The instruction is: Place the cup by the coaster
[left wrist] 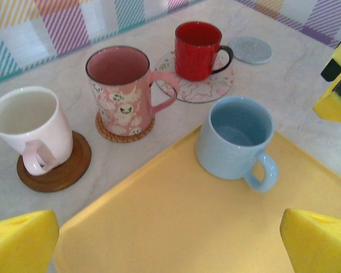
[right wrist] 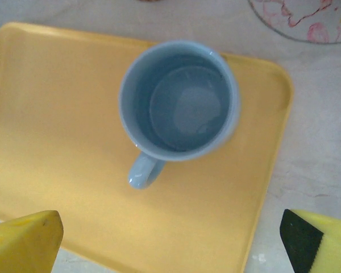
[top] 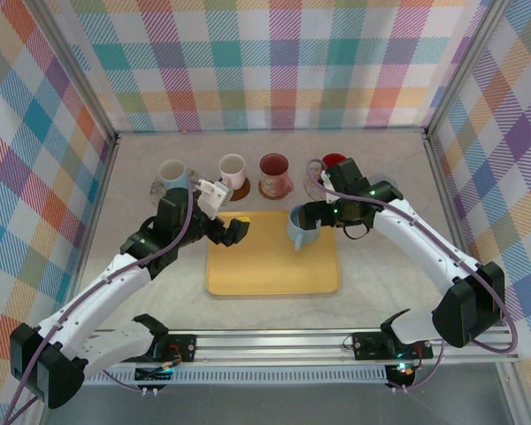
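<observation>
A light blue cup [top: 299, 227] stands upright on the far right corner of the yellow tray [top: 265, 274]. In the right wrist view the blue cup [right wrist: 179, 99] has its handle toward me. It lies beyond my open right gripper [right wrist: 170, 244], which holds nothing. That right gripper [top: 313, 212] hovers above and short of the cup. An empty grey coaster [left wrist: 249, 50] lies behind the tray, right of the red cup [left wrist: 198, 50]. My left gripper [left wrist: 170, 250] is open over the tray, left of the blue cup [left wrist: 236, 138].
Along the back stand a light blue cup [top: 171, 173], a pale pink cup [left wrist: 31, 128] on a brown coaster [left wrist: 62, 170], a pink patterned cup [left wrist: 122, 91] on a woven coaster, and the red cup on a patterned coaster [left wrist: 204, 88]. Checked walls enclose the table.
</observation>
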